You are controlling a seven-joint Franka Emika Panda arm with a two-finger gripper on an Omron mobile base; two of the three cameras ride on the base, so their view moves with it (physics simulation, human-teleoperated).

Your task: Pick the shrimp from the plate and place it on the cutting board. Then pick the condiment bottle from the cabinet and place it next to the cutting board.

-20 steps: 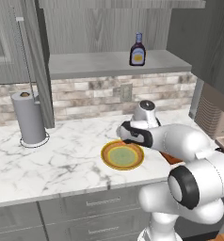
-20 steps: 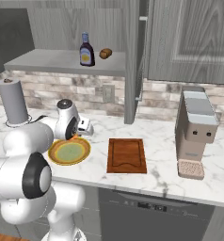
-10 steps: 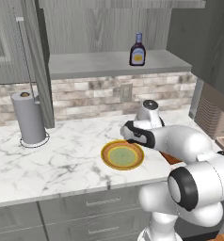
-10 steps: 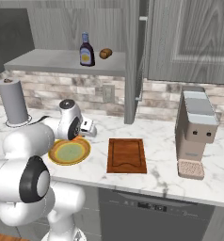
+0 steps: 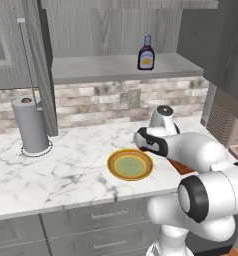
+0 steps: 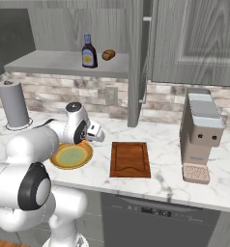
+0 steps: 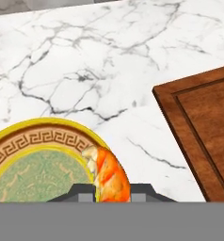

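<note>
Clenched on the shrimp [image 7: 109, 175], the jaws of the gripper [image 7: 113, 192] hold it just above the plate's right edge in the hand view, with the curled orange body rising between the two dark tips.

Up on the wall, the cabinet [image 6: 68, 62] stands with its door [image 5: 33, 65] swung wide, and the grey shelf carries the bottle [image 6: 89, 51] upright, with a brown lump [image 6: 108, 55] just beside it. The same bottle [image 5: 146, 52] shows from the left base camera.

Below it runs the white marble counter [image 5: 56, 165]. At its right end stands a grey coffee machine [image 6: 201, 137], at its left end a paper towel roll [image 5: 31, 125].

In the middle lies the board [image 6: 130, 159], flat and bare, just to the right of the plate [image 6: 72, 155]. The two lie near each other but apart; marble shows between them in the hand view, where the board [image 7: 205, 122] fills the right side and the plate [image 7: 36, 162] the lower left.
</note>
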